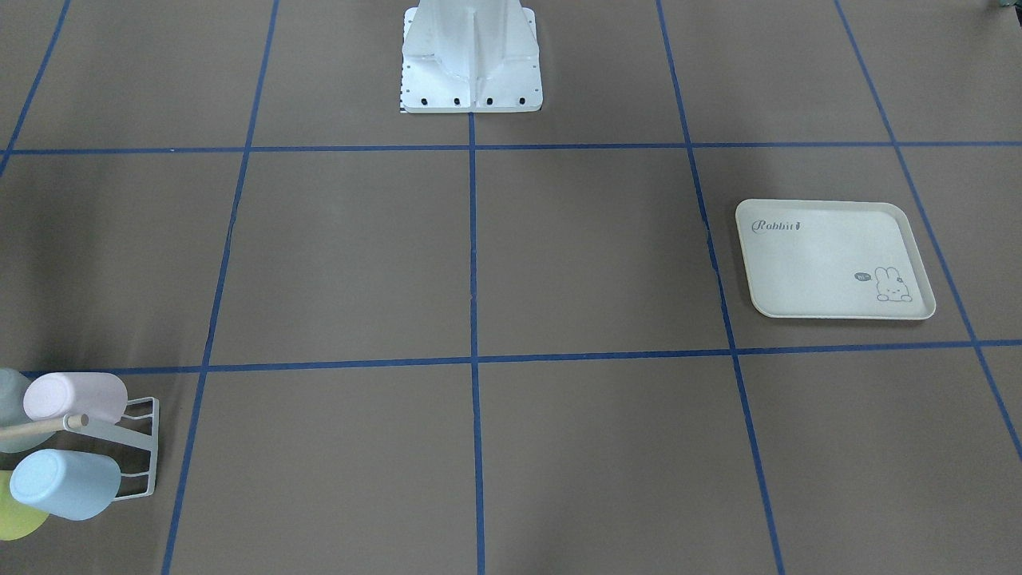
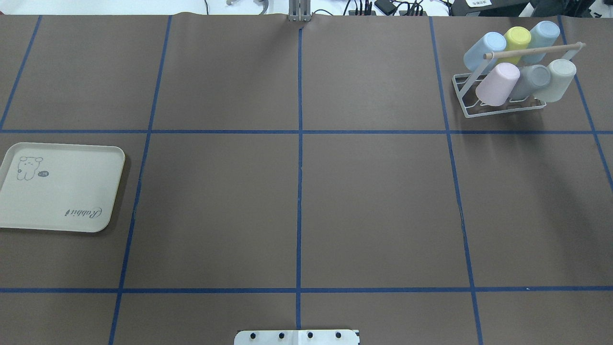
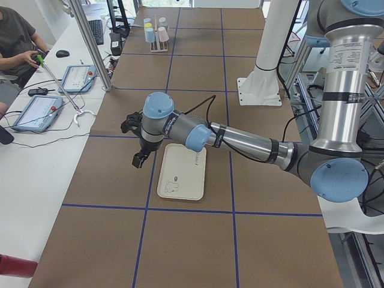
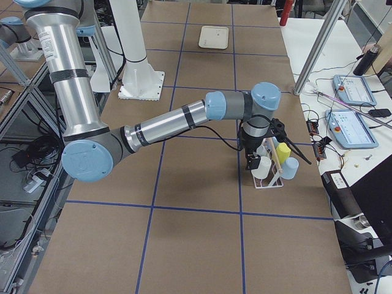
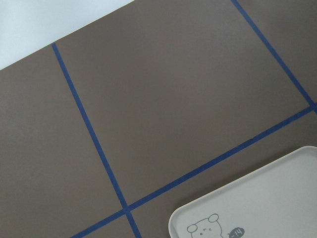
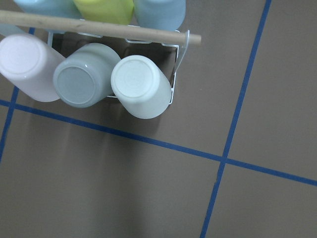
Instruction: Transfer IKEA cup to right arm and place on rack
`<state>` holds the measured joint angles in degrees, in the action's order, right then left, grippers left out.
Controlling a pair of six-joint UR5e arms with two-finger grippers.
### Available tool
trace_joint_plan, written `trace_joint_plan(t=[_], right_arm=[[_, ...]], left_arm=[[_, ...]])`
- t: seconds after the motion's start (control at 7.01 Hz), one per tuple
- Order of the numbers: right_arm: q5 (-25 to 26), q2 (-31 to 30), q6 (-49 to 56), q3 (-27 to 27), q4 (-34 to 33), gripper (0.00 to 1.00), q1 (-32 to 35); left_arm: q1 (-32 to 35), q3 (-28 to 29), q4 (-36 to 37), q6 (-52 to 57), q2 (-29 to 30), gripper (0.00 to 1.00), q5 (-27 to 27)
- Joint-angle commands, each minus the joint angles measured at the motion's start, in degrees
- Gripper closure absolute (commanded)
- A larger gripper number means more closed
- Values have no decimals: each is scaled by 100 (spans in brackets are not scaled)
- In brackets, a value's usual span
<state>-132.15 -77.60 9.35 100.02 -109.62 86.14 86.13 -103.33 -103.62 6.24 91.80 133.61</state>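
The tabletop (image 2: 373,201) is covered in a brown sheet, divided into large squares by blue tape lines (image 2: 300,191); a cream tray (image 2: 62,187) with a rabbit drawing lies flat at the robot's left edge; a white wire rack (image 2: 459,95) stands in the far right corner; the robot's white base plate (image 1: 471,88) sits at the near middle.

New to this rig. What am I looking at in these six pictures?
Two robot arms share a taped table. Two pictures look down on the table, from behind the robot and from across it; two come from the table's ends; two from wrist cameras. The left arm stretches out above a rabbit-printed tray; the right arm hangs above a white wire rack carrying six upside-down cups. Both the left hand and right hand are wide open.
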Motion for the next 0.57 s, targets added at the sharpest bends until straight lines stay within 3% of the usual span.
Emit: trace_joint_plan(t=[0.0, 0.14, 0.43], right_arm=[[-74, -569, 15, 280, 604, 0, -1], [-100, -720, -3, 290, 982, 0, -1], [-92, -599, -125, 281, 1004, 0, -132]], left_arm=[[0, -127, -52, 0, -292, 1, 33], [-17, -126, -53, -17, -312, 1, 242], [-18, -47, -53, -17, -216, 1, 245]])
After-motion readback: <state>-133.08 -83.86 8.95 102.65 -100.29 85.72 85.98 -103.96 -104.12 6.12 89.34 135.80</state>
